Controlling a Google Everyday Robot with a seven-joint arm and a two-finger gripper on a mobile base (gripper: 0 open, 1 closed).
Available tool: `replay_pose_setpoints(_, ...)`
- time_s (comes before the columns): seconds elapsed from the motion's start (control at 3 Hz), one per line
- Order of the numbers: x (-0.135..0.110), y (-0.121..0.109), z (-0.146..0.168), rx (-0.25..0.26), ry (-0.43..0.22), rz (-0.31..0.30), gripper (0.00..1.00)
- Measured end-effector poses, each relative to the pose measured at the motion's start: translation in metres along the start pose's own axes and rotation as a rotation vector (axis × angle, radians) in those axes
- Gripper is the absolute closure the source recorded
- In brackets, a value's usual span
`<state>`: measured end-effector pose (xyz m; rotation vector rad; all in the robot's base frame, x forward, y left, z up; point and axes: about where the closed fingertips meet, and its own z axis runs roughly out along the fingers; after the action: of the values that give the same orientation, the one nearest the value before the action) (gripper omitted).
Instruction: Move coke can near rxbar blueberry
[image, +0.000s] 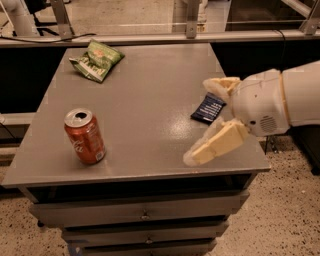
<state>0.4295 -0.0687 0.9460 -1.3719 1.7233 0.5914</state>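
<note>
The coke can (84, 136) stands upright near the front left of the grey table (145, 115), red-orange with a silver top. The rxbar blueberry (207, 108), a flat dark blue wrapper, lies at the right side of the table. My gripper (202, 120) comes in from the right, above the table's right part, open and empty. One cream finger (216, 145) reaches toward the front edge and the other (220, 85) sits just behind the bar, so the bar lies between them. The can is far to the left of the gripper.
A green chip bag (96, 60) lies at the back left of the table. The table has drawers (145, 216) below its front edge. A metal rail (150, 37) runs behind the table. Speckled floor (280, 210) lies to the right.
</note>
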Motion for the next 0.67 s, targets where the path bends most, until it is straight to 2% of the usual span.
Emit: replay_pose_setpoints(0.67, -0.013, 0.069, 0.106, -0.113, -0.205, 0.021, 0.00)
